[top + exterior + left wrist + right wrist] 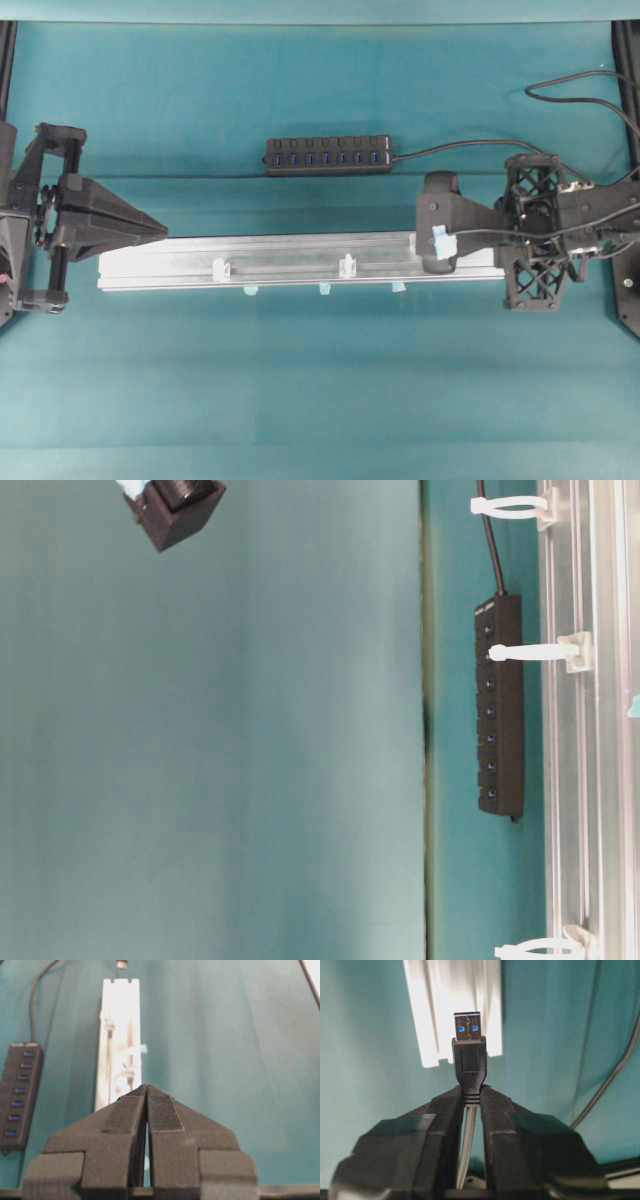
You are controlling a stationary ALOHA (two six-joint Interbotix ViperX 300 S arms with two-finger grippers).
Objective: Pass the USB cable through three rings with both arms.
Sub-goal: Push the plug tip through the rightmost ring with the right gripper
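Observation:
My right gripper (pixel 471 1091) is shut on the base of the USB cable's black plug (pixel 468 1055). The plug sticks out forward, its metal tip pointing at the near end of the silver rail (pixel 455 1005). In the overhead view this gripper (pixel 425 235) hovers over the rail's right end (pixel 290 262). Two whitish rings (pixel 221 268) (pixel 347 266) stand on the rail; the third is hidden under the gripper. All three rings show in the table-level view (pixel 510 507) (pixel 530 652) (pixel 540 948). My left gripper (pixel 165 228) (pixel 146 1087) is shut and empty, just off the rail's left end.
A black multi-port USB hub (pixel 328 155) (pixel 500 705) lies behind the rail, its cord running right toward the right arm. Small pale blue tape tabs (pixel 325 289) sit along the rail's front edge. A black cord loops at the far right (pixel 570 95).

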